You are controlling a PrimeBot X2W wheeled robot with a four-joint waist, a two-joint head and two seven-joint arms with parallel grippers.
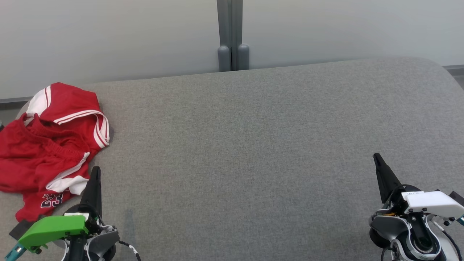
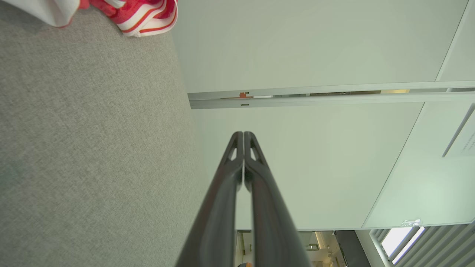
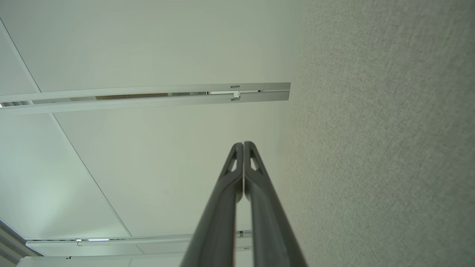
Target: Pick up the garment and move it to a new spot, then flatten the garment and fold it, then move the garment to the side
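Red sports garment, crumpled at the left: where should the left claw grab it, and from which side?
Probably the white-striped edge of the red sports garment: it bunches up proud of the grey surface on the side facing the left claw. Come in from the bare surface at the garment's right, opening the shut claw first.

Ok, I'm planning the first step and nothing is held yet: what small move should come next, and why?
Probably open the left end effector and ease it toward the crumpled red garment. The left one is shut and empty, the garment lies bunched at the left of the grey surface right beside it, and the right end effector, also shut, sits far across.
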